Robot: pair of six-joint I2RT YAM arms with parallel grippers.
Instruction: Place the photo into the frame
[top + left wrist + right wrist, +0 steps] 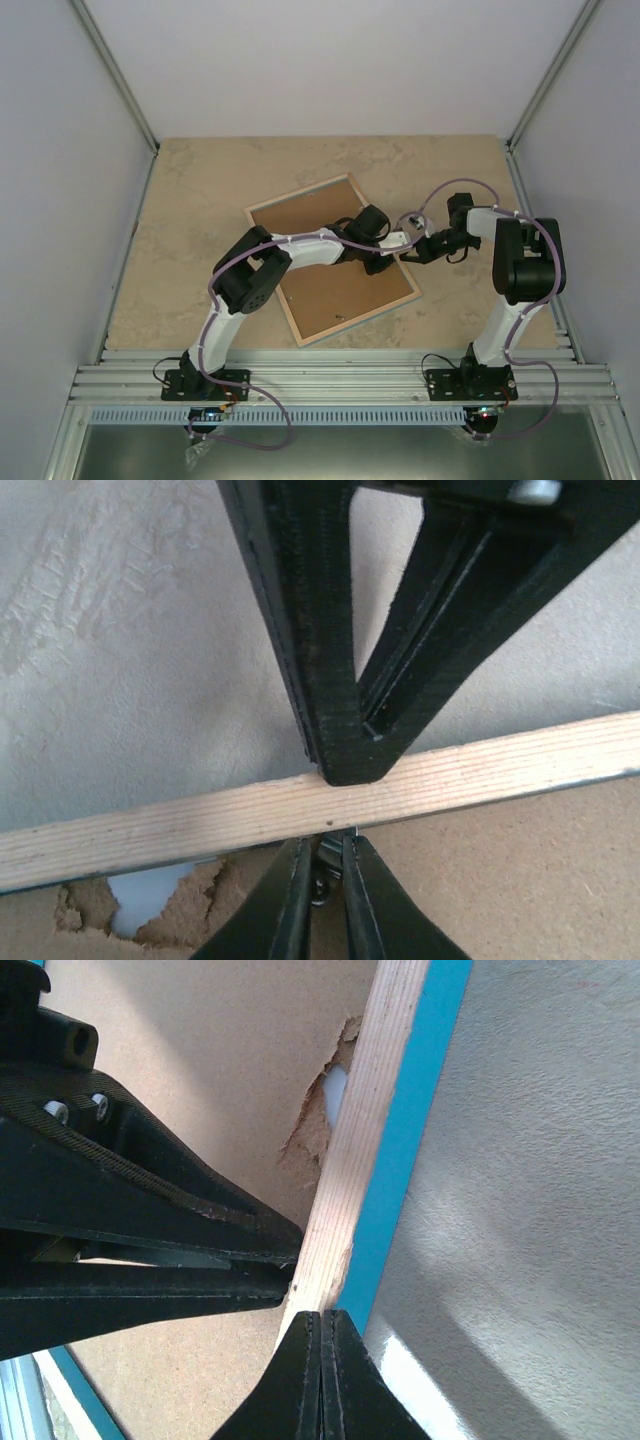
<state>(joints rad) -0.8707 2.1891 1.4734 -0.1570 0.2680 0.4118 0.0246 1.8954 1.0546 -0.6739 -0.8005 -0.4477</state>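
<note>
Right hand, clenched on nothing, sits at the wooden edge of the frame. The left hand has fingers nearly together there; whether pinching anything I cannot tell. The frame lies back-up, askew, mid-surface.

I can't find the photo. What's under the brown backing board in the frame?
Through a torn hole beside the frame, something white shows beneath the backing board. Whether it is the photo cannot be told; the board covers the rest.
</note>
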